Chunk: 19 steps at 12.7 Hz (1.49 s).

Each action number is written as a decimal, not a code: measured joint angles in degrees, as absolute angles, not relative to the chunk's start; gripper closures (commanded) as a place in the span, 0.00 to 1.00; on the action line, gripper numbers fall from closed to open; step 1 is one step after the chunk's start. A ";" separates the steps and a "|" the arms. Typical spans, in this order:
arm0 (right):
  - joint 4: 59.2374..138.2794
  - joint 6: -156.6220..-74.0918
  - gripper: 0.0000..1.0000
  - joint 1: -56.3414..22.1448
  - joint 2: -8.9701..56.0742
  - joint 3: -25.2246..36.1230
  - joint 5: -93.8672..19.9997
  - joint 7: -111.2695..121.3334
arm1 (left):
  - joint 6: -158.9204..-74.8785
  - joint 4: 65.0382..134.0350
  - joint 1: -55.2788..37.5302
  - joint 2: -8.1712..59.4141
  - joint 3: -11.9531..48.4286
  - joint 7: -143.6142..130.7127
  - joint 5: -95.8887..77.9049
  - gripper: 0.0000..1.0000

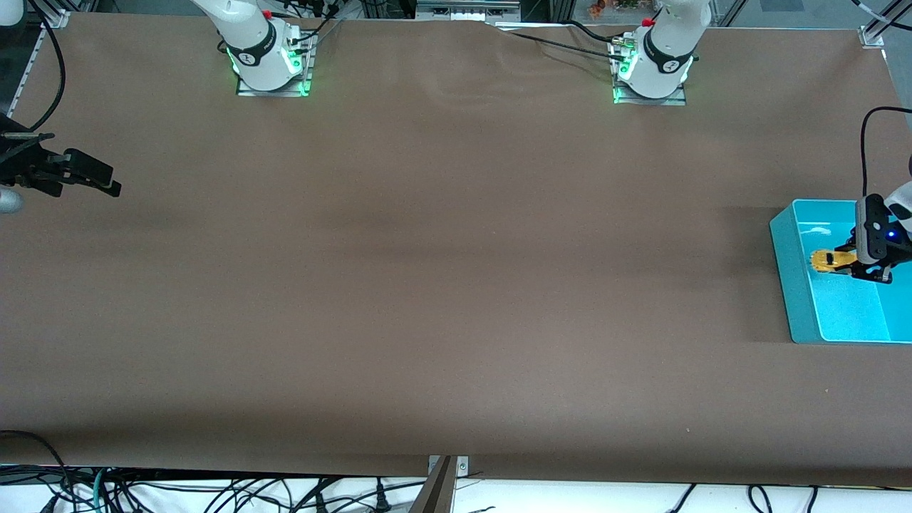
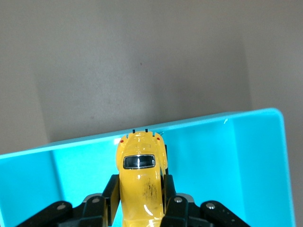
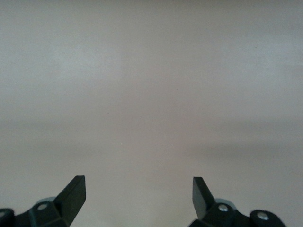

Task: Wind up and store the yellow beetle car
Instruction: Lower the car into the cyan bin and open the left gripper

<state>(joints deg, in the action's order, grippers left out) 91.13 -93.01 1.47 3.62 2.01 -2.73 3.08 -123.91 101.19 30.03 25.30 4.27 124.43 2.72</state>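
Note:
The yellow beetle car is a tiny rounded toy with a dark window. My left gripper is shut on it and holds it over the inside of the teal bin at the left arm's end of the table. In the left wrist view the car sits between the two black fingers, its body pointing at the bin's wall. My right gripper is open and empty, waiting over the brown table at the right arm's end; its view shows its gripper over bare table.
The brown table cover spreads between the two arms. The arm bases stand along the table's edge farthest from the front camera. Cables hang below the nearest edge.

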 measured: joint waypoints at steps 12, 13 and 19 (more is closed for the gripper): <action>91.13 -93.01 0.00 1.45 3.62 1.96 -2.73 3.08 | -130.78 96.37 33.69 36.81 4.43 127.53 2.71 0.59; 91.13 -93.01 0.00 1.45 3.61 1.96 -2.73 3.08 | -130.95 95.39 33.76 38.07 4.44 127.53 2.71 0.58; 91.14 -93.01 0.00 1.45 3.58 1.97 -2.73 3.08 | -130.61 92.71 34.22 40.24 4.59 127.53 2.70 0.00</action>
<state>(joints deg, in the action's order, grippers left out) 91.14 -93.01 1.45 3.58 1.97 -2.73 3.08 -130.61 92.71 34.22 40.24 4.59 127.53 2.70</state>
